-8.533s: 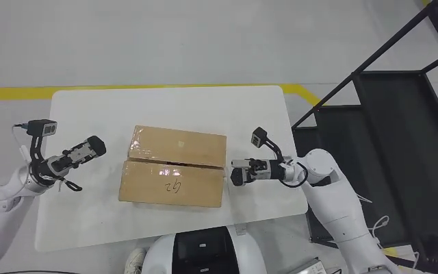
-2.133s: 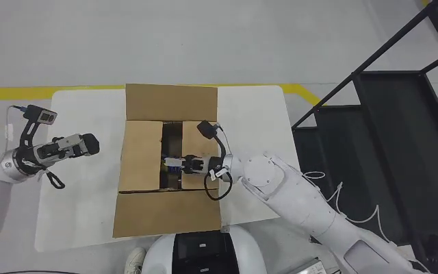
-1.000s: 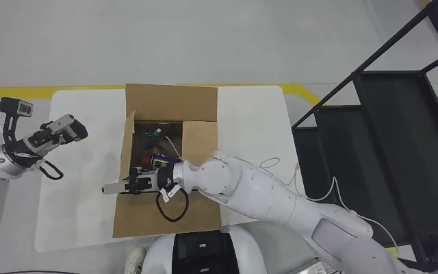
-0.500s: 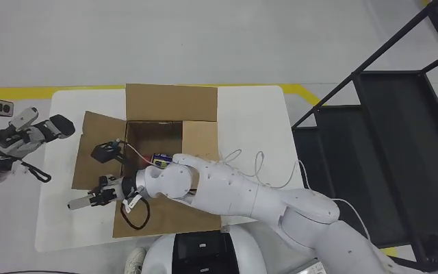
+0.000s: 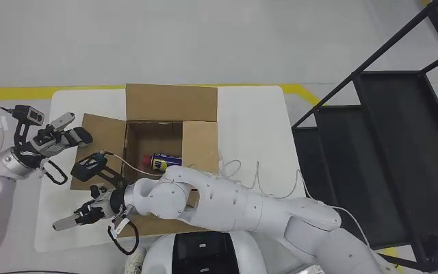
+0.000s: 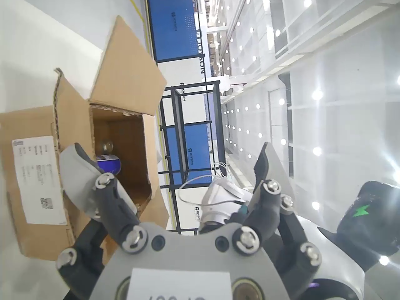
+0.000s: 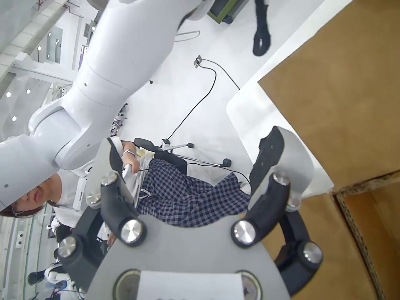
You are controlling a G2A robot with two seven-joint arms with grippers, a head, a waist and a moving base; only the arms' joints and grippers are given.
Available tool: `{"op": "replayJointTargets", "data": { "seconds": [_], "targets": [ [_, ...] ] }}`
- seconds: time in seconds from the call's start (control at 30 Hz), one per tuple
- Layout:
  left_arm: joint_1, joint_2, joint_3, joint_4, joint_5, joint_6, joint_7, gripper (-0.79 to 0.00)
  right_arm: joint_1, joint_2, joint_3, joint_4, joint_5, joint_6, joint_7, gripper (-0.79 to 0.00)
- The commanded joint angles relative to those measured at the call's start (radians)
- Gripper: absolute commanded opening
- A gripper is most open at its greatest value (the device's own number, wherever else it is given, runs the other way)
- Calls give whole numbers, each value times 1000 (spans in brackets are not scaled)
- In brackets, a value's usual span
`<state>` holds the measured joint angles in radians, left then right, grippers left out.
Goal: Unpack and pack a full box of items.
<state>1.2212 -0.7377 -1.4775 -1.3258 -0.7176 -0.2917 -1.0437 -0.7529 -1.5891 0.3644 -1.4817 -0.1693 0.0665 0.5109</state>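
The cardboard box (image 5: pixel 171 101) stands open at mid-table, flaps spread outward. A blue and yellow spray can (image 5: pixel 163 162) with a red cap lies inside; its blue end (image 6: pixel 107 162) and a small clear bottle (image 6: pixel 107 145) sit at the bottom. My left gripper (image 5: pixel 76 134) hangs open beside the outspread left flap (image 5: pixel 96 145), below which the box's side wall carries a white label (image 6: pixel 37 179); its fingers (image 6: pixel 82 165) hold nothing. My right arm crosses the near flap, and my right gripper (image 5: pixel 68 221) is open and empty near the table's front left corner, beside the flap edge (image 7: pixel 343 95).
The white table (image 5: pixel 253 130) has bare room to the right of the box and along its left edge. The table corner (image 7: pixel 247 110) lies just beyond the right gripper's fingers (image 7: pixel 272 148). A black metal stair (image 5: pixel 383 137) stands off the table's right side.
Over the last second the box's left flap stayed folded out flat. My right gripper slid off it toward the front left corner. My left gripper swung back in toward the box.
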Motion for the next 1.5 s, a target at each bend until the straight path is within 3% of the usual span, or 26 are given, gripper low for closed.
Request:
{"op": "replayJointTargets", "data": {
  "seconds": [0.0,0.2,0.37,0.73,0.9,1.03,1.23,1.33,1.47],
  "targets": [
    [-9,-5,18,21,8,2,10,0,-52,39,53,-82,-41,39,25,0],
    [-17,-15,44,74,95,-13,74,0,-225,134,221,-274,-142,74,82,0],
    [-16,-22,85,67,200,-31,78,0,-356,187,377,-362,-157,69,100,0],
    [-86,-57,220,44,276,9,42,0,-529,239,601,-421,-99,22,92,0],
    [-115,-58,196,49,259,-5,18,0,-559,247,615,-447,-125,38,90,0],
    [-96,-41,98,-22,219,-28,-19,0,-571,252,623,-459,-129,36,107,0],
    [-23,-22,-26,-212,164,-14,-52,0,-616,266,688,-468,-101,10,114,0],
    [-18,-24,-15,-299,186,12,-45,0,-661,276,744,-474,-73,-13,114,0],
    [-64,-40,89,-354,239,54,-11,0,-736,292,828,-488,-27,-48,132,0]
  ]
}}
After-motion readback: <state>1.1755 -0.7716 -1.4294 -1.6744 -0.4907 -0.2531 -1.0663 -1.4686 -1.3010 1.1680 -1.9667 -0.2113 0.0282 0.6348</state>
